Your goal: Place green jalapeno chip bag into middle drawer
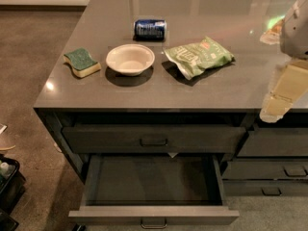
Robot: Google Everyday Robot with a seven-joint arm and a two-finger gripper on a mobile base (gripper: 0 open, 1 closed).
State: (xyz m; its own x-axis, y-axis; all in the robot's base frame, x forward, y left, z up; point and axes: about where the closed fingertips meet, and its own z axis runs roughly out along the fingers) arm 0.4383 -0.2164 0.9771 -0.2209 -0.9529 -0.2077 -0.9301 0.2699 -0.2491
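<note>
The green jalapeno chip bag [198, 56] lies flat on the grey counter [159, 93], right of centre, next to a white bowl. The middle drawer [192, 216] is pulled out below the counter, and nothing shows in its dark interior. My gripper [271, 112] hangs at the right edge of the view, over the counter's front right edge. It is to the right of the bag and a little nearer the front, apart from the bag, and holds nothing that I can see.
A white bowl [130, 59] stands mid-counter. A green-and-yellow sponge [82, 62] lies at the left and a blue can [149, 29] lies on its side at the back. The top drawer [154, 139] is shut. Narrower drawers [269, 170] are at the right.
</note>
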